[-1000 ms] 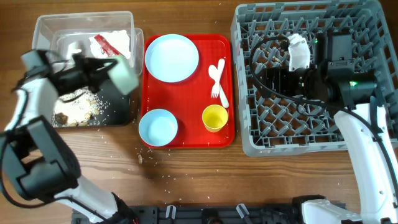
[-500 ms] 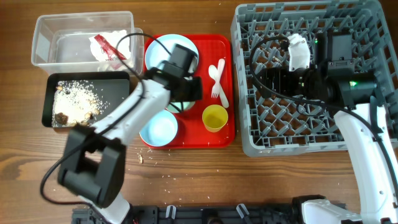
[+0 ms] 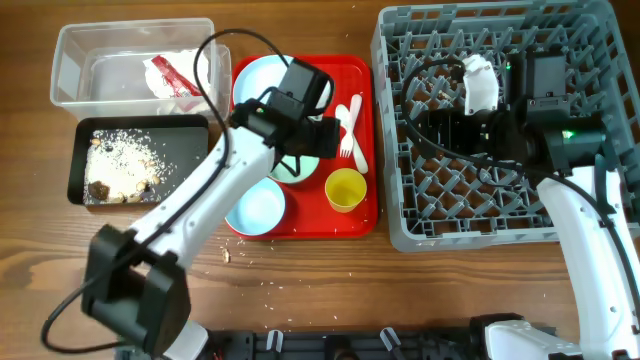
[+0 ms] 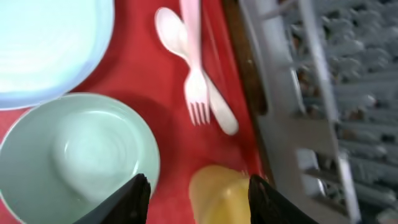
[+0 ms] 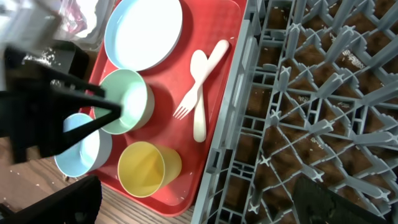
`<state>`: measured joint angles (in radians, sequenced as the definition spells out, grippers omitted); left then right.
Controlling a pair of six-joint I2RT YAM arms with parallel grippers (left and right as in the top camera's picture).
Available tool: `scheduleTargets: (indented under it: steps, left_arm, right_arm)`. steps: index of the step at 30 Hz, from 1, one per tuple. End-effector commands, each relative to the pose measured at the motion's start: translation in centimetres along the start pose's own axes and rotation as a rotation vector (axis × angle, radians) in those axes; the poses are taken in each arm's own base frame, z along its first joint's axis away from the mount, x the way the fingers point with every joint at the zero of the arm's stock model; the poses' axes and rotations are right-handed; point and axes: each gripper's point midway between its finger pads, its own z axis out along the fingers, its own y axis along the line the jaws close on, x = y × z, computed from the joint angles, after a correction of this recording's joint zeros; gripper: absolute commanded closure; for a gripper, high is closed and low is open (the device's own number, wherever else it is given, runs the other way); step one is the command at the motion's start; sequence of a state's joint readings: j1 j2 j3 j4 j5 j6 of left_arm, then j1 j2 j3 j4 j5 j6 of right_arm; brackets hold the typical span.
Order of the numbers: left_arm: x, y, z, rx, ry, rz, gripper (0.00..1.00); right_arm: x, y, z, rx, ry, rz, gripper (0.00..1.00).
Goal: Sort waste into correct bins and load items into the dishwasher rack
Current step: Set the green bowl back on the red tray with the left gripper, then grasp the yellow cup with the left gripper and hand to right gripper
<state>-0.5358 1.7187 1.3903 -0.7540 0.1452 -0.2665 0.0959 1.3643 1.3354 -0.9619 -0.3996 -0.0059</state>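
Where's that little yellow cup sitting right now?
In the overhead view the yellow cup stands in the red tray's lower right corner, just below the white fork and right of the light blue bowl.

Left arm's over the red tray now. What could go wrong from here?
1. The left pincer is open, with the pale green bowl and yellow cup crowded beside it; a descent could tip either.
2. The right arm lies over the dishwasher rack, so loading there may cause a collision.
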Motion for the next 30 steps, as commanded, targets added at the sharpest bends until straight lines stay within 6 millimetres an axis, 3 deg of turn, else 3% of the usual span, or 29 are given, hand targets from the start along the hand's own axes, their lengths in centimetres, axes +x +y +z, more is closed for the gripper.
scheduleTargets:
  steps: [1,6,8,14,17,19,21,25,30]
  left_arm:
    - [3.3,-0.8,0.1,0.030,0.124,0.055,0.48]
    - [7.9,-0.3,4.2,0.000,0.263,0.071,0.48]
    - [8.4,-0.3,5.2,-0.003,0.280,0.076,0.51]
    - [7.6,-0.4,5.9,0.000,0.252,0.021,0.96]
    - [6.7,-1.2,3.4,0.164,0.267,-0.096,0.96]
    - [4.6,-1.6,0.2,0.374,0.239,-0.190,0.96]
    - [2.3,-1.6,-3.6,0.606,0.196,-0.262,0.96]
    - [-0.8,-2.3,-10.0,1.030,0.131,-0.273,0.96]
    - [-0.9,-3.0,-11.6,1.136,0.133,-0.245,0.96]
  right_arm:
    - [-0.3,0.2,-0.1,0.000,-0.005,-0.016,0.00]
    - [-0.3,0.2,-0.1,0.000,-0.005,-0.016,0.00]
    - [-0.3,0.2,-0.1,0.000,-0.005,-0.016,0.00]
    - [-0.3,0.2,-0.1,0.000,-0.005,-0.015,0.00]
    - [-0.2,0.5,0.0,-0.021,0.001,0.058,0.00]
    - [0.3,1.3,0.5,-0.082,0.015,0.063,0.00]
    - [0.5,3.0,1.1,-0.205,0.035,0.070,0.00]
    - [-1.5,8.8,1.2,-0.616,-0.002,0.001,0.00]
    - [-2.5,12.7,0.7,-0.838,-0.040,-0.112,0.00]
